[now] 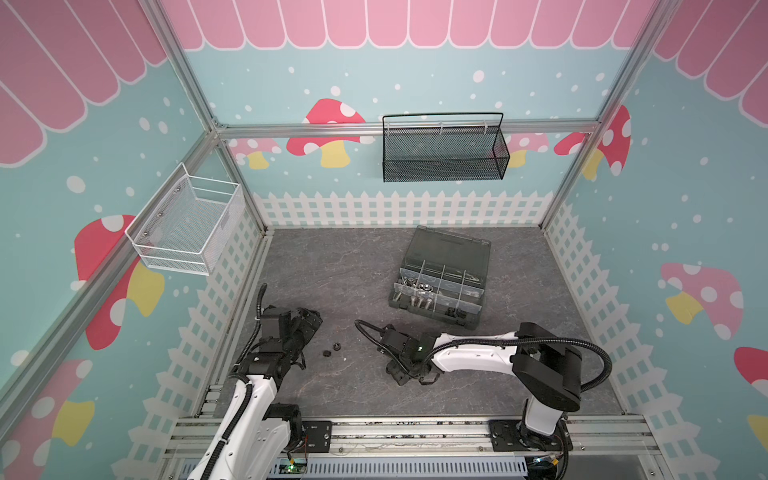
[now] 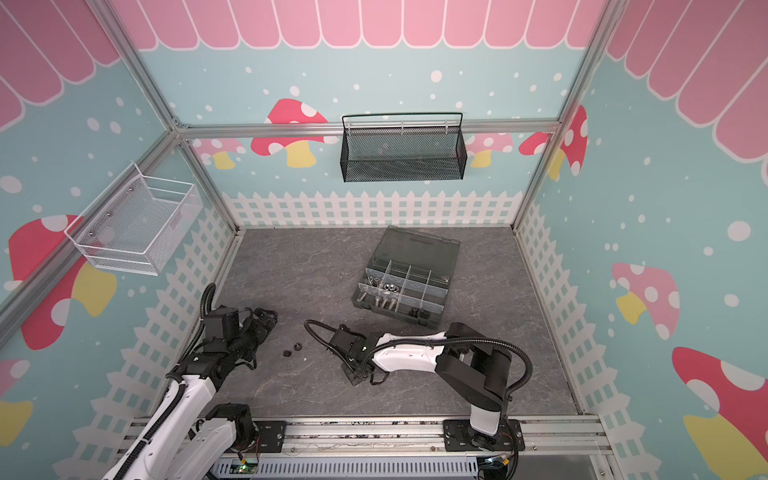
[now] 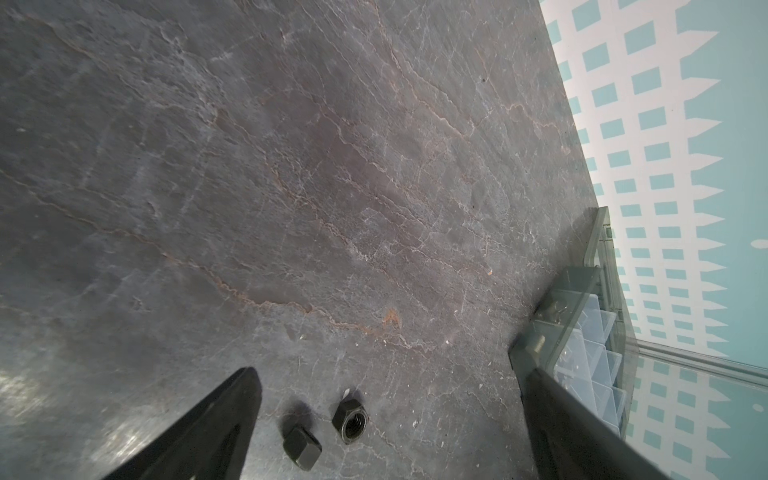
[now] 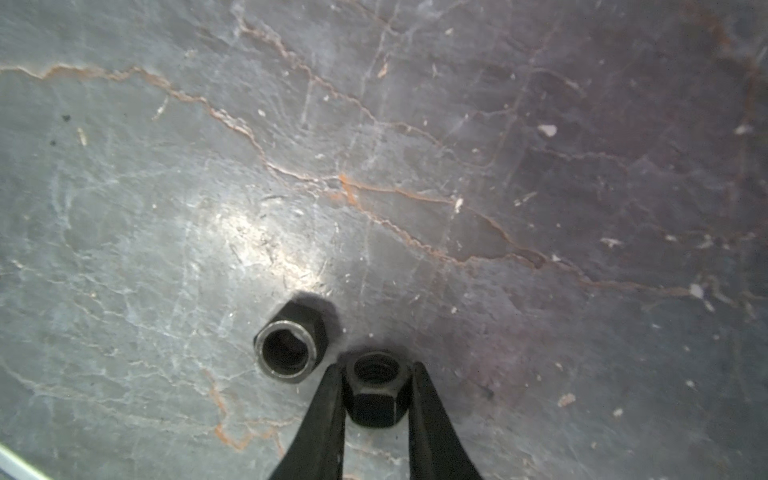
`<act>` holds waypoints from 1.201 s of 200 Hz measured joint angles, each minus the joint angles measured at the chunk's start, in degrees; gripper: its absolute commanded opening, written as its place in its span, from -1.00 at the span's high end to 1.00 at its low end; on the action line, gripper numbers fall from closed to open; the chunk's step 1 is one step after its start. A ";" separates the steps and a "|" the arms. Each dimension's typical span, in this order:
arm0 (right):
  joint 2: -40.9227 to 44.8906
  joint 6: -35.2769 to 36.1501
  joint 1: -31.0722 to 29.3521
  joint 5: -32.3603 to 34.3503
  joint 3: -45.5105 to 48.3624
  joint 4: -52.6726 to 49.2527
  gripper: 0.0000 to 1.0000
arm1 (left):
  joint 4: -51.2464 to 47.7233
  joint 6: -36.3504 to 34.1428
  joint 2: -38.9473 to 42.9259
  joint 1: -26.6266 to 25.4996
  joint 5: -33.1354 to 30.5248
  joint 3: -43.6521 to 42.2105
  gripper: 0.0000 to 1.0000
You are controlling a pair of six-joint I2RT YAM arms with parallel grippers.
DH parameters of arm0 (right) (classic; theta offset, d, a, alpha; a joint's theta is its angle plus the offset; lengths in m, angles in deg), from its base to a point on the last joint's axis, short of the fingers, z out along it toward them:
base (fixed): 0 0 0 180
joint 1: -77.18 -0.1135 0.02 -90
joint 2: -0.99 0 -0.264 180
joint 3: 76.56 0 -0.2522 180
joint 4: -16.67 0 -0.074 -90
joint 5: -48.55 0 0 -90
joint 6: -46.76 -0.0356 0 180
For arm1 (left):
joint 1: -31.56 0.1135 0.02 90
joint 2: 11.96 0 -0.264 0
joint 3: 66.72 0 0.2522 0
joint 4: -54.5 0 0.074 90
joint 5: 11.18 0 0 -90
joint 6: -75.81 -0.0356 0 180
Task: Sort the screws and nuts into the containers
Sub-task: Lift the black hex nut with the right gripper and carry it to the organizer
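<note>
In the right wrist view my right gripper (image 4: 376,368) is shut on a black hex nut (image 4: 375,395), low over the grey slate floor. A second dark nut (image 4: 289,347) lies just beside it. My left gripper (image 3: 392,372) stands open, and two more black nuts (image 3: 351,419) (image 3: 302,448) lie on the floor between its fingers. Both top views show that pair (image 1: 331,350) (image 2: 292,350) between the arms. The right gripper (image 1: 397,376) hides its own nuts there. The containers (image 1: 436,291) sit at the back right with the lid up. Silver screws (image 1: 419,300) and nuts (image 1: 422,286) fill the left compartments.
A black mesh basket (image 1: 444,153) hangs on the back wall and a white wire basket (image 1: 187,224) on the left wall. An aluminium rail (image 1: 407,432) carrying both arm bases runs along the front edge. The right arm's cable (image 1: 368,332) loops over the floor.
</note>
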 measured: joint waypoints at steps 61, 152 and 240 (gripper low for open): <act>2.16 -0.85 1.18 0.46 2.21 -0.28 1.00 | 0.00 0.00 -0.09 0.00 0.20 0.00 -0.99; 7.10 -0.85 5.20 0.46 3.13 -0.28 1.00 | 0.02 -0.22 -0.70 0.00 0.20 0.15 -0.99; 19.02 1.75 18.23 0.48 6.10 -0.33 1.00 | -0.09 -1.55 0.22 0.00 0.15 0.74 -1.00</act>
